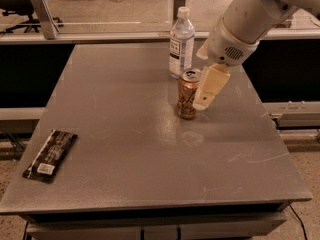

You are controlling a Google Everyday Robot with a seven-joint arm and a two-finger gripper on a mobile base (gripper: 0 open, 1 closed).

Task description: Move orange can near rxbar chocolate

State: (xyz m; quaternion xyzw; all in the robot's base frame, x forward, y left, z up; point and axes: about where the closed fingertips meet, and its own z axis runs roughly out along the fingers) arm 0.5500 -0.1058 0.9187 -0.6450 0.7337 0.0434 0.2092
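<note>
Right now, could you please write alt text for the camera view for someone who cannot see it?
The gripper hangs right beside the upright orange can on the table, a water bottle behind it; the rxbar chocolate lies near the front-left edge.

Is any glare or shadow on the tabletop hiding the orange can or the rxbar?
Camera view: warm, dim light; a pale sheen on the table lies in front of the orange can, not over it; the rxbar chocolate near the front left edge is dark but distinct; the tool, brightly lit, is just right of the can.
</note>
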